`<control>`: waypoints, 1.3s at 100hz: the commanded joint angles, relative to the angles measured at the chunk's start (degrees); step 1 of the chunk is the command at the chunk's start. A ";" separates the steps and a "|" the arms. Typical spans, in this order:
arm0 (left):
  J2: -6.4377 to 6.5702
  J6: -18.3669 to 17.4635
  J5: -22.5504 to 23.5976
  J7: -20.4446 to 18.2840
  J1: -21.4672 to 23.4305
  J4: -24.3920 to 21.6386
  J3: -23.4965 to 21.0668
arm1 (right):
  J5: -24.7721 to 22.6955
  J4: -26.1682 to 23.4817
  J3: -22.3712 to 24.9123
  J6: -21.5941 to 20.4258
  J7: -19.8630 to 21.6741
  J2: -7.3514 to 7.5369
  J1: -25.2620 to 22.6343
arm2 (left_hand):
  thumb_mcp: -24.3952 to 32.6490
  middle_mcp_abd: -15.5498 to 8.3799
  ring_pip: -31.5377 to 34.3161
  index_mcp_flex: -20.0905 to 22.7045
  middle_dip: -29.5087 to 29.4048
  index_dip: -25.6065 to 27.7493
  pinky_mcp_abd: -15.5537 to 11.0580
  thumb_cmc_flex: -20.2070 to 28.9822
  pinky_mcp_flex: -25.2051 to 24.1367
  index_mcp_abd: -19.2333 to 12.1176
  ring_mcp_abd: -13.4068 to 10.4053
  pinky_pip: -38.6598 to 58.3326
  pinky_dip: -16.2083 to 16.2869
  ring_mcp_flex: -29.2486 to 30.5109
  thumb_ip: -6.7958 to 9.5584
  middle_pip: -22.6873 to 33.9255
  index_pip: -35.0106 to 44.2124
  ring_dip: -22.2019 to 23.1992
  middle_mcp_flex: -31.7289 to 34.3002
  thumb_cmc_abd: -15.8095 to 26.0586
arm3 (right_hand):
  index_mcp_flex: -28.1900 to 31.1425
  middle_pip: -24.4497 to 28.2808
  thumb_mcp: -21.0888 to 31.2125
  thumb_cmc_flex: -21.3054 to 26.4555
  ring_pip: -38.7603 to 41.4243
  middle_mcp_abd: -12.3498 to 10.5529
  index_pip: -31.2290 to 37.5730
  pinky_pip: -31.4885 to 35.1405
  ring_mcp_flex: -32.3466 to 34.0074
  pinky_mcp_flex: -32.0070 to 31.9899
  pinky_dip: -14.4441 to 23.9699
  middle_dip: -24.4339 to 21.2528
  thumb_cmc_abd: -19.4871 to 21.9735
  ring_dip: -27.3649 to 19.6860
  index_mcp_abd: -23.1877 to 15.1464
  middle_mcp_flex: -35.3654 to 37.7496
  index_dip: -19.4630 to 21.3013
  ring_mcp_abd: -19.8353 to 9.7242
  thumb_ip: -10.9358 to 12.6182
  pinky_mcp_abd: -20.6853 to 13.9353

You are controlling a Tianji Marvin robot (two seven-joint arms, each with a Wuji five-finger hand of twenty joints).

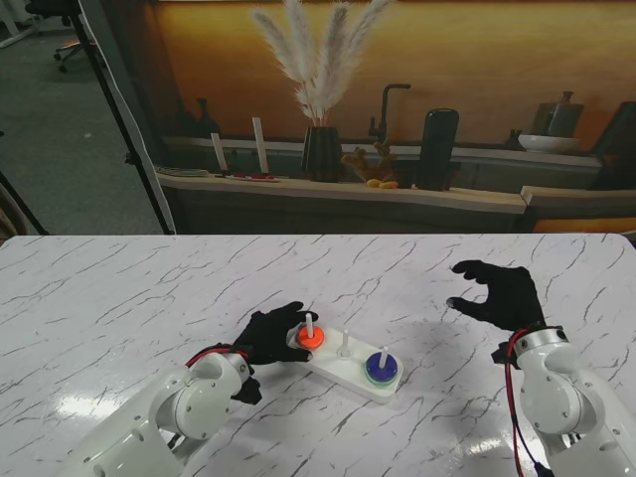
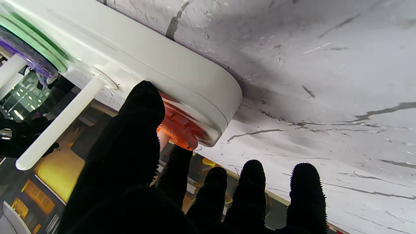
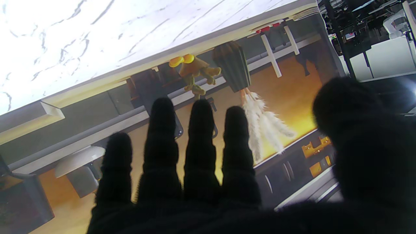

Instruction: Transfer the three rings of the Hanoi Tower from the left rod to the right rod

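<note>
1. Reaching over the left rod [image 1: 311,324], the left hand [image 1: 266,336] has its thumb [image 2: 143,107] and a finger beside the orange ring [image 1: 308,339], wide open and not pinching it.
2. Just beyond its fingers lies the white base [image 1: 350,373], the bare middle rod [image 1: 343,344] alongside.
3. Farther along, the right rod [image 1: 383,355] carries the blue ring [image 1: 381,366] atop the green ring [image 1: 382,377].
4. Well apart, the right hand [image 1: 500,292] hovers empty, fingers spread, likely waiting.
</note>
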 commanded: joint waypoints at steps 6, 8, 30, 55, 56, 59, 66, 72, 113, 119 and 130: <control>-0.32 -0.39 -0.37 -1.45 -0.14 0.39 0.31 | 0.19 -0.12 -0.11 -0.33 -0.16 -0.50 -0.52 | -0.66 -0.01 1.02 0.76 0.21 0.30 0.04 0.24 0.03 0.31 -0.51 2.68 1.43 1.00 -0.95 -0.10 -0.01 1.02 -0.62 0.32 | -0.12 0.65 0.09 -0.93 1.29 -0.42 0.85 1.07 1.14 -0.37 0.06 0.73 -0.58 0.77 0.31 0.04 -0.87 -0.31 1.98 16.71; -0.31 -0.35 -0.39 -1.53 -0.18 0.41 0.34 | 0.21 -0.13 -0.10 -0.35 -0.15 -0.50 -0.54 | -0.70 0.02 1.06 0.87 0.22 0.29 0.06 0.33 0.06 0.39 -0.47 2.82 1.47 0.99 -0.93 -0.10 0.00 1.07 -0.62 0.33 | -0.12 0.66 0.10 -0.93 1.35 -0.42 0.86 1.10 1.19 -0.38 0.08 0.74 -0.56 0.79 0.33 0.04 -0.87 -0.25 1.98 16.70; -0.33 0.04 -0.47 -1.59 -0.27 0.53 0.57 | 0.31 -0.19 -0.06 -0.46 -0.10 -0.51 -0.68 | -1.12 -0.04 1.82 2.36 0.45 0.39 0.02 1.30 0.46 0.51 -0.42 4.61 2.07 1.66 -0.72 0.30 0.69 1.75 0.45 0.70 | -0.09 0.76 0.24 -0.83 1.73 -0.36 0.91 1.56 1.29 0.00 0.38 0.80 -0.62 0.91 0.34 0.06 -0.86 -0.29 1.97 16.57; -0.25 0.55 -0.77 -2.30 -0.47 0.53 0.79 | 0.43 -0.25 0.09 -0.63 -0.13 -0.53 -0.88 | -1.60 -0.41 2.48 5.10 0.70 1.18 -0.02 2.13 0.66 -0.32 -0.41 6.40 2.56 2.18 -0.57 0.69 2.80 2.39 1.57 1.30 | 0.03 0.90 0.38 -0.83 2.02 -0.40 1.00 1.92 1.39 0.18 0.69 0.88 -0.65 0.99 0.24 0.17 -0.85 -0.38 1.95 16.51; -0.25 0.56 -0.77 -2.30 -0.48 0.54 0.80 | 0.43 -0.25 0.09 -0.63 -0.13 -0.53 -0.89 | -1.62 -0.40 2.51 5.30 0.71 1.24 0.01 2.19 0.69 -0.35 -0.40 6.47 2.57 2.20 -0.56 0.69 2.96 2.41 1.58 1.32 | 0.11 0.89 0.37 -0.83 2.08 -0.41 1.04 1.93 1.50 0.17 0.69 0.88 -0.71 1.00 0.31 0.15 -0.84 -0.35 1.94 16.50; -0.26 0.58 -0.81 -2.28 -0.51 0.58 0.84 | 0.43 -0.26 0.09 -0.62 -0.11 -0.52 -0.90 | -1.64 -0.28 2.58 6.00 0.89 1.50 0.02 2.48 0.72 -0.64 -0.47 6.64 2.59 2.28 -0.53 1.15 3.56 2.48 2.66 1.37 | 0.09 0.91 0.39 -0.80 2.09 -0.40 1.03 1.95 1.47 0.17 0.72 0.88 -0.73 1.01 0.33 0.15 -0.84 -0.36 1.94 16.50; -0.29 0.62 -0.90 -2.25 -0.55 0.63 0.88 | 0.40 -0.26 0.07 -0.60 -0.13 -0.52 -0.89 | -2.21 -0.32 2.67 6.84 1.15 2.49 -0.01 3.02 0.63 -1.05 -0.40 6.97 2.42 2.30 -0.48 1.36 5.45 2.66 3.09 1.71 | 0.19 0.93 0.46 -0.78 2.12 -0.41 1.09 2.05 1.42 0.27 0.80 0.89 -0.75 1.01 0.23 0.17 -0.83 -0.39 1.94 16.42; -0.30 0.56 -0.90 -2.19 -0.58 0.70 0.89 | 0.39 -0.23 0.06 -0.64 -0.14 -0.52 -0.86 | -2.48 -0.57 2.78 7.16 1.25 3.62 0.04 3.68 0.65 -1.37 -0.60 7.21 2.29 2.49 -0.27 1.48 7.47 2.76 3.31 1.84 | 0.17 0.93 0.51 -0.74 2.20 -0.42 1.11 2.10 1.49 0.28 0.85 0.89 -0.76 1.03 0.32 0.13 -0.82 -0.37 1.93 16.39; -0.75 0.53 -0.26 0.36 0.13 0.37 0.15 | 0.63 -0.07 -0.23 -0.41 -0.14 -0.56 -0.74 | -6.29 -1.43 3.80 8.81 1.68 8.61 0.06 9.62 1.12 -2.71 -0.68 8.69 2.17 3.63 -0.30 2.99 17.37 3.16 4.94 4.52 | 0.23 0.97 0.83 -0.70 2.34 -0.45 1.22 2.48 1.41 0.60 1.23 0.86 -1.06 0.99 0.32 0.04 -0.85 -0.36 1.81 16.31; -0.79 0.53 -0.29 0.51 0.27 0.15 -0.09 | 0.66 -0.06 -0.26 -0.39 -0.12 -0.56 -0.74 | -6.43 -1.45 3.87 8.77 1.69 8.76 0.09 9.80 1.07 -2.74 -0.67 8.72 2.16 3.69 -0.39 3.10 17.66 3.17 4.91 4.55 | 0.21 0.99 0.86 -0.72 2.33 -0.37 1.21 2.48 1.40 0.60 1.25 0.85 -1.12 0.98 0.36 0.07 -0.86 -0.47 1.80 16.35; -0.64 0.43 -0.72 -0.26 0.55 -0.61 -0.73 | 0.74 -0.03 -0.33 -0.37 -0.06 -0.56 -0.72 | -6.95 -1.45 3.72 8.73 1.66 8.59 0.05 9.39 0.79 -2.46 -0.56 8.54 2.01 3.44 -0.54 3.28 17.81 3.05 4.91 4.73 | 0.25 0.93 0.90 -0.72 2.33 -0.39 1.21 2.48 1.40 0.60 1.29 0.82 -1.12 0.96 0.27 0.03 -0.87 -0.35 1.77 16.35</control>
